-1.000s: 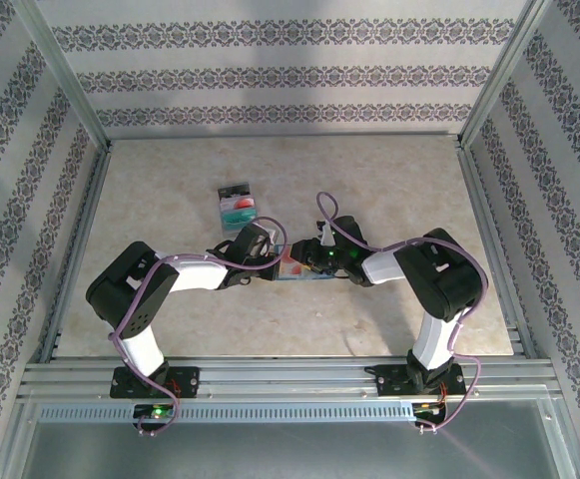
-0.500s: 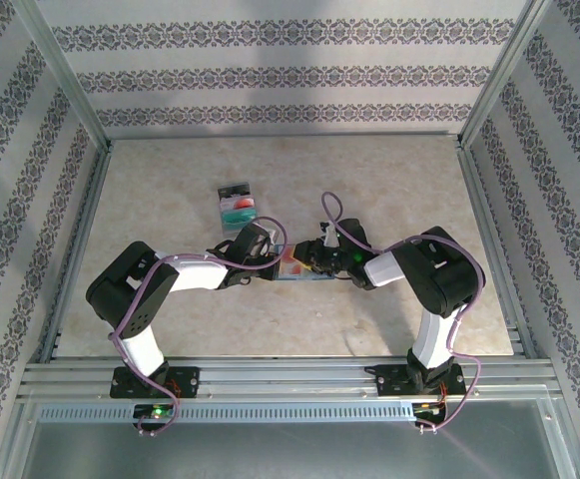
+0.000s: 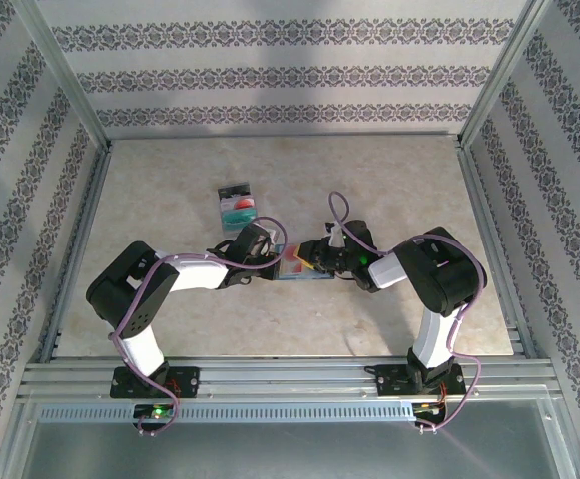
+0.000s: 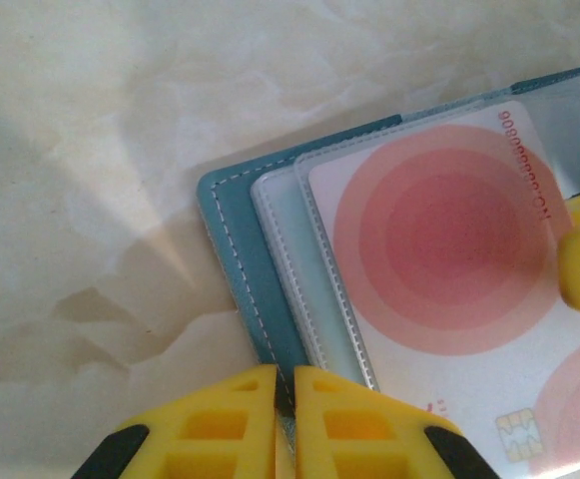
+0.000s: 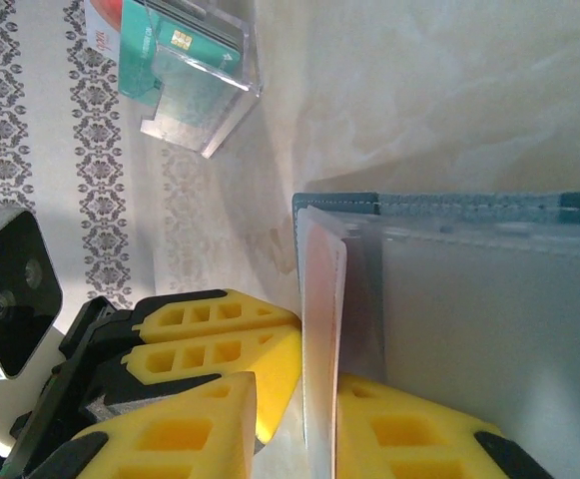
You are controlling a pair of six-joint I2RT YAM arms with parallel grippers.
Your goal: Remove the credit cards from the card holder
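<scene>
Beige marbled desk inside patterned walls. Left claw pinched almost shut on the holder at its stitched teal edge, with the holder spreading forward of the tips. Red-and-white card lying on the clear sleeve, just ahead and right of that claw. Right claw parted narrowly, straddling the lifted card edge, one pad touching it and a gap at the other. Clear case of cards well beyond the left claw, apart from the holder.
</scene>
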